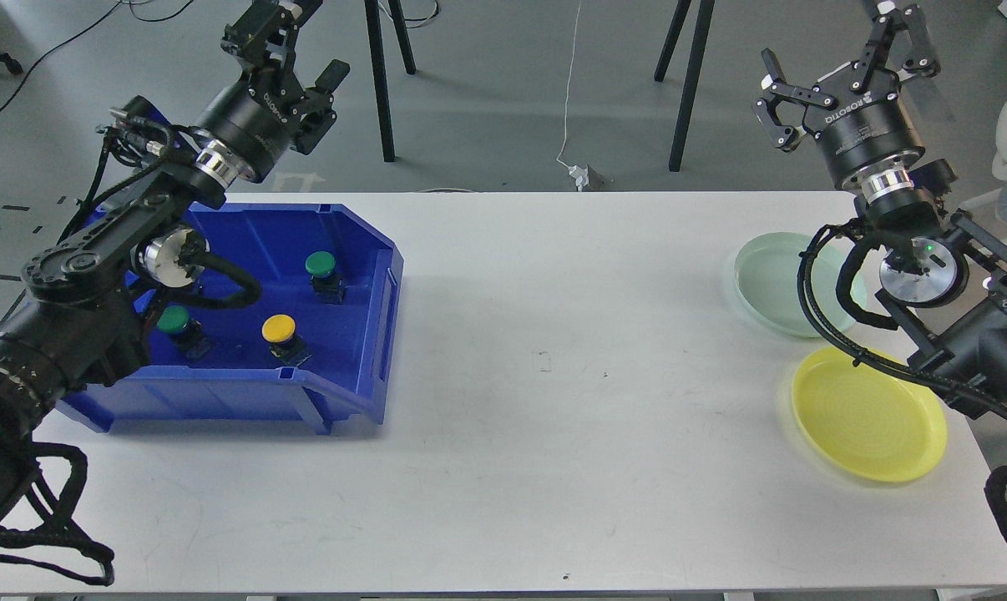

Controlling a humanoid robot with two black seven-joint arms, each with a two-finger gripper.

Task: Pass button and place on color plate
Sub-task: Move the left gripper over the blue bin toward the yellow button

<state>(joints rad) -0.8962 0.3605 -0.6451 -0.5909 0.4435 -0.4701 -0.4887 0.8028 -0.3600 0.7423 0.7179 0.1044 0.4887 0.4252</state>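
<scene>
Buttons sit in the blue plastic bin (361, 275) on the left of the white surface (554, 376): a yellow-capped push button w/ black base (281, 334) near the bin's front wall, a green-capped one (322, 271) further back, and a 2nd green-capped one (175, 324) partly tucked under our left arm. Our left end effector (290, 58) hangs raised above and behind the bin's back edge, fingers spread, holding nothing; so the buttons lie below it and toward us, yellow one a bit right of its wrist line. Our right end effector (846, 71) is well apart, up over the far right corner, fingers also spread wide & empty. Left arm is clearly nearer to all three buttons; right arm is nearer the plates. The pale green round plate (762, 275) and the yellow round plate (867, 421) lie on the right side, close together, green one further back, both w/o any button on them. We judge the pick falls to the left arm, descending into the bin, then a handover mid-surface. Buttons stand cap-up, so approach from above looks workable.
</scene>
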